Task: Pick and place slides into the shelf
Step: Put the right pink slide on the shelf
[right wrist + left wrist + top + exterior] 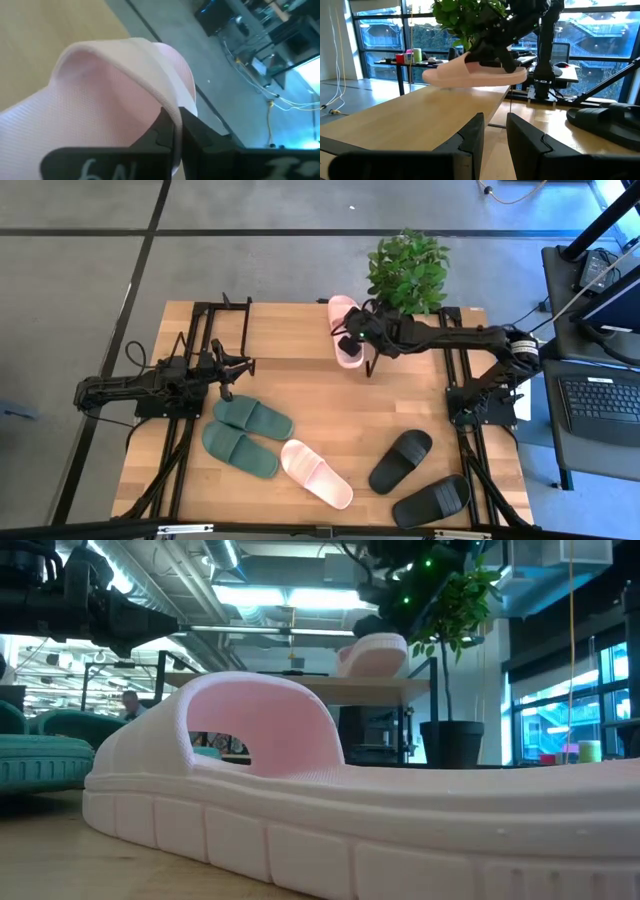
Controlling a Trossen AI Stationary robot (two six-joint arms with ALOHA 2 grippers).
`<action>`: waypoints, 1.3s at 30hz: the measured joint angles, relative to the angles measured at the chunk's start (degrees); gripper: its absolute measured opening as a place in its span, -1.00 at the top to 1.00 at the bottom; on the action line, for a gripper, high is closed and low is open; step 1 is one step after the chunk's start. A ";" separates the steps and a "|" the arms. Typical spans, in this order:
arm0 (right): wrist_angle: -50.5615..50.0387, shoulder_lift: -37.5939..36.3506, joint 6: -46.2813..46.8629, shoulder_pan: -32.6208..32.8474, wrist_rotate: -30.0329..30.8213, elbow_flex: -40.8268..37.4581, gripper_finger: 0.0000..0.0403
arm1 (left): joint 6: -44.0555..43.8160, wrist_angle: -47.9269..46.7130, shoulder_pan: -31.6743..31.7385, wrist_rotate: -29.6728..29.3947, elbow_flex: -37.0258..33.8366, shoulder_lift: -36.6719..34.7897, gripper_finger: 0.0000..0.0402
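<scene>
right hand (pixel 352 340) clamped on a pink slide (pixel 346 343) above the shelf (pixel 290 330); left hand (pixel 236 367) empty, slightly parted

hidden: right gripper (pixel 352 340) covers part of your held pink slide (pixel 345 330) | cut off: near pink slide (pixel 330 820) (heel end) in low view

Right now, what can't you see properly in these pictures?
- Whether the held pink slide touches the shelf: high view, the right gripper covers it.
- The far side of the table: low view, the other pink slide fills the picture.
- The black slides: left wrist view, the edge cuts them off.
- The green slides: low view shows only an edge.
</scene>
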 joint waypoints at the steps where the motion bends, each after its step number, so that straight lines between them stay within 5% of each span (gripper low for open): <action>1: -0.11 0.00 -0.28 -0.22 0.14 0.00 0.94 | 0.00 0.00 0.00 0.00 0.00 0.02 0.62; 20: -5.25 -0.70 2.55 -1.63 4.38 -0.15 0.94 | -0.08 -2.10 0.00 0.02 0.00 0.00 0.62; 39: 2.73 -0.87 -2.28 -2.75 4.64 -5.97 0.80 | -0.04 -2.10 -0.01 0.02 0.00 0.00 0.62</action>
